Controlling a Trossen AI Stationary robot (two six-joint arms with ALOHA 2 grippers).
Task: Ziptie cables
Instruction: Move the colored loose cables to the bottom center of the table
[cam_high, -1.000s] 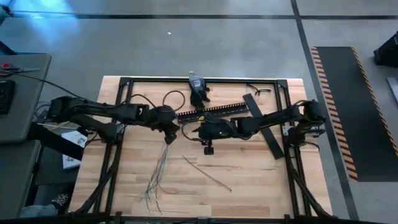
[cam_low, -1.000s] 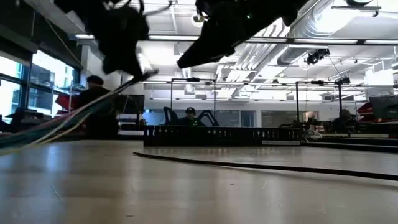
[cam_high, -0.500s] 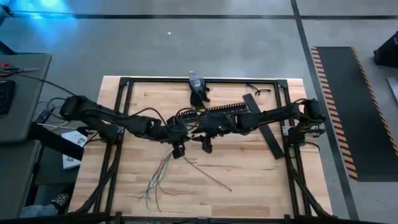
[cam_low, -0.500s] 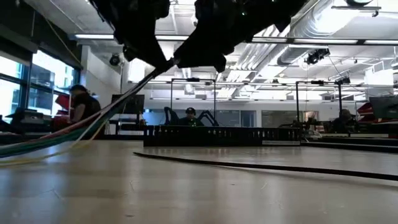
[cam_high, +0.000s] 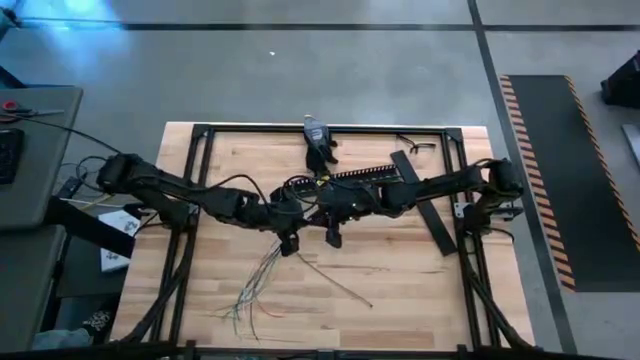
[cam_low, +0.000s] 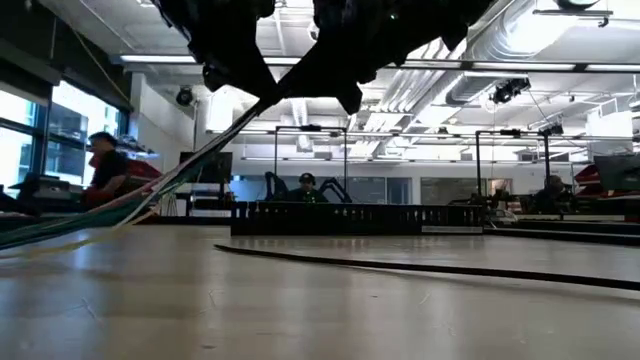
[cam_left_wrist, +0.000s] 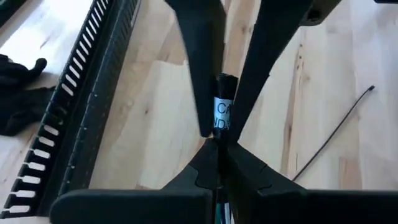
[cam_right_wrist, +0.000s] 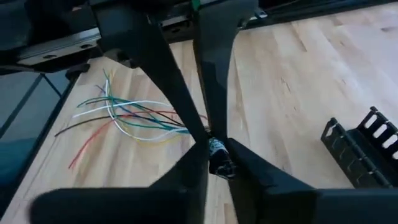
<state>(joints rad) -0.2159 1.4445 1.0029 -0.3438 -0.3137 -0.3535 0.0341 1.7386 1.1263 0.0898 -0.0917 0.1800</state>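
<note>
Both grippers meet over the middle of the pale plank desk. Left gripper has its matte black fingers pinched on the labelled, sleeved end of the cables; right gripper nips that same dark end from the other side. From there the thin strands, grey, white, red and green, trail down and fan loosely across the wood. Beside them lies a black comb-edged duct, and a thin dark strip rests nearby.
</note>
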